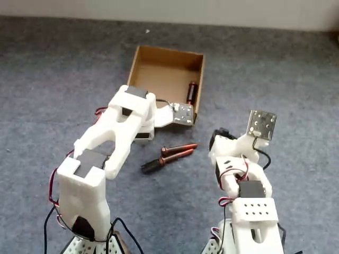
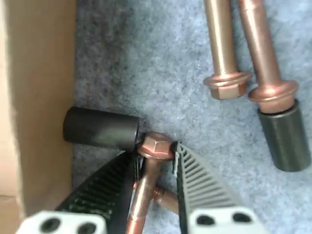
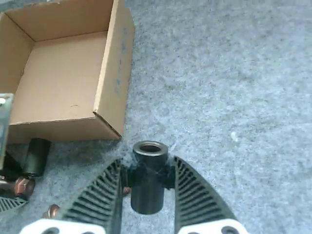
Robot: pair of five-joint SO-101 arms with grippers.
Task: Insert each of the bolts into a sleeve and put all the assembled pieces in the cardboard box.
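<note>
Every bolt point(image 2: 222, 44) I can see is shiny copper, every sleeve point(image 2: 100, 127) a matte charcoal black. The cardboard box point(image 3: 114, 63) is plain tan. The bench point(image 1: 275, 63) is speckly blue-grey carpet. The arms point(image 1: 130, 114) are white plastic, and my left gripper point(image 2: 155, 153) and right gripper point(image 3: 147, 168) both have black ribbed jaws.

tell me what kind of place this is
Probably a small robotics test bench: two white arms on a grey carpeted table, a cardboard box, and loose copper bolts and black sleeves.
</note>
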